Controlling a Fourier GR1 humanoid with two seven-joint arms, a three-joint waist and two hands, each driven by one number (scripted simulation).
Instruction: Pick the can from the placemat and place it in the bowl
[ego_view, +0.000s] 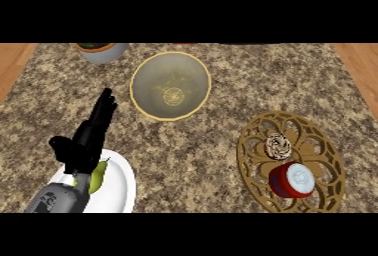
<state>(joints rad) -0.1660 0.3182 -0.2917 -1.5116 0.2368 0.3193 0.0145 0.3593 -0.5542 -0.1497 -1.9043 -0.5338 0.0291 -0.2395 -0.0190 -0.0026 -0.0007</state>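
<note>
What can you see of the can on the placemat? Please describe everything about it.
The can is short and red, with a pale round top that bears a faint mark. It looks tilted, its top turned toward the view. It rests on the near part of the round, golden openwork placemat, just below the mat's centre rosette. No hand touches it, and it lies apart from the bowl.

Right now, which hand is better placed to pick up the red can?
Only the left hand is in view, fingers straight, over the white plate, far from the red can on the round placemat at the right; the right would suit.
</note>
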